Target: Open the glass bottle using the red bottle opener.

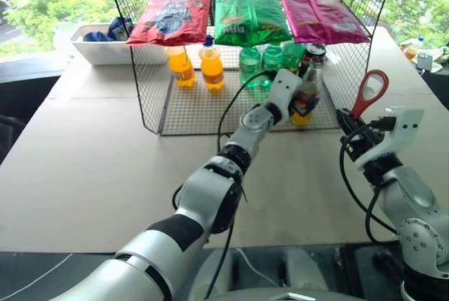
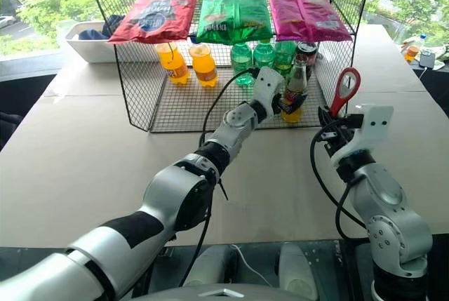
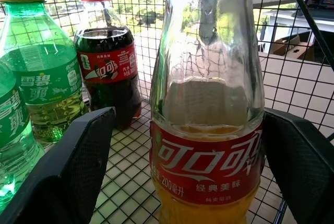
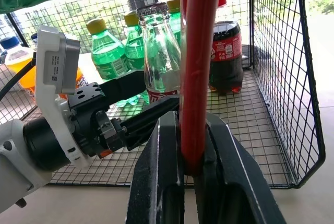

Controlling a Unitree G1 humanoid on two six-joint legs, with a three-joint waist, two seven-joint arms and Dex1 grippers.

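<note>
The glass bottle (image 3: pixel 206 130) stood upright on the wire floor of the mesh rack (image 1: pixel 189 108), at its front right side, just beside a dark cola bottle (image 3: pixel 107 72) and near the green soda bottles (image 3: pixel 39 83). The left gripper (image 3: pixel 188 166) had its two black fingers (image 3: pixel 68 172) spread wide, one on each side of the bottle at the height of the red label; in the left wrist view a small gap was visible only on the left side, so the bottle was between the fingers but not yet gripped. The right gripper (image 4: pixel 182 166) was clenched on the handle of the red bottle opener (image 1: pixel 370 92), which stood upright with its loop head on top, over the table (image 1: pixel 84 168) to the right of the rack and well apart from the cap. The step in hand seemed to be the grasp of the bottle. To do it well, I think the left gripper should close evenly on the label band, where the body is widest and straight, and not higher on the sloping shoulder, where the glass could slip. The fingers should stay level so that the bottle does not tilt against the cola bottle behind it. Only with a firm hold should the opener's head be brought down over the crown cap.
</note>
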